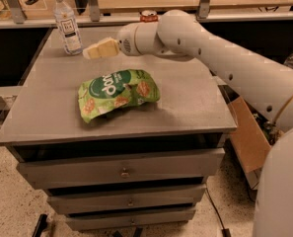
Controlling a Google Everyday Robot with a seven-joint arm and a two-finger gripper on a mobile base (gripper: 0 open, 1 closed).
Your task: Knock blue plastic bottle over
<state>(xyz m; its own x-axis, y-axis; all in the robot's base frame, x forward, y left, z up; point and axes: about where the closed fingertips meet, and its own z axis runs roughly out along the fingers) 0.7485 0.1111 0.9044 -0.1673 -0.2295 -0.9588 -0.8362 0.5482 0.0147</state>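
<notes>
The gripper hovers over the cabinet top with its fingers spread open, holding nothing. The blue plastic bottle stands upright just left of its tip, not touching it. A green snack bag lies beneath the gripper, nearer the camera.

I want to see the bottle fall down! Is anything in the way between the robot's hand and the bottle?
Nothing visible is. The gripper hovers just right of the blue plastic bottle, which stands upright at the table's back left, with only a bare gap between them. The green snack bag lies nearer the front, off that path.
</notes>
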